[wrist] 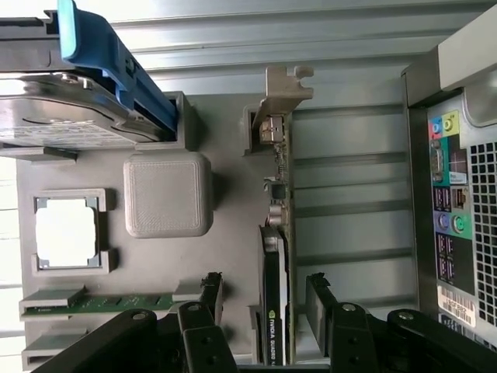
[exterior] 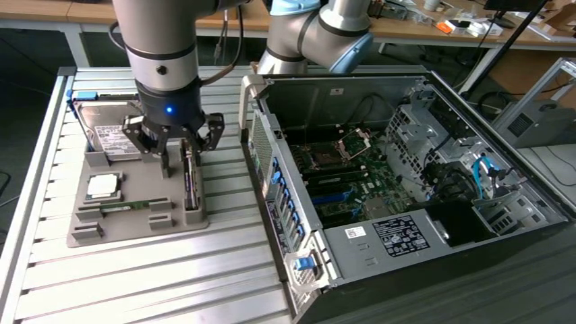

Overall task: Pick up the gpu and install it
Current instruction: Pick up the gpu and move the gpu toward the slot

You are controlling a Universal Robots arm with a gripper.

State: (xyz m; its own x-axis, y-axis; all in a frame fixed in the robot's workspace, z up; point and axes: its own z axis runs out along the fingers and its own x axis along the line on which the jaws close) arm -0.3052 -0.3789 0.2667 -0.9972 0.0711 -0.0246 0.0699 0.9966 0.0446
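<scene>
A Universal Robots arm's black pincer [exterior: 175, 143] hangs released and empty. Its jaws are spread wide, with one finger [wrist: 210, 299] on each flat side of the gpu [wrist: 276, 233]. The gpu is a thin rectangular expansion card, black-shrouded on one face and bare greenish-brown circuit board on the other, with a silver metal bracket [wrist: 283, 89] at one end. It stands upright on its long edge in slots along the edge of a grey moulded plastic parts holder [exterior: 126, 228], on the side nearest the computer, and the fingers appear clear of both faces. The card looks light and stiff but fragile. The shrouded stretch between the fingers seems the safest place to squeeze across the flat faces, away from the exposed components and the connector edge down in the slot. That smooth shroud may slip under a weak grip, and the board could bind if tilted in its slots. Also on the holder are a silver hard drive with a white label [exterior: 112, 135], at the corner toward the exterior view's left behind the pincer, a square silver processor [exterior: 104, 185] and a narrow green memory stick [exterior: 135, 204]. The holder sits on a slatted aluminium table [exterior: 135, 283]. Beside it an open grey tower computer case [exterior: 360, 253] lies on its side with its green motherboard [exterior: 347, 182] exposed.
</scene>
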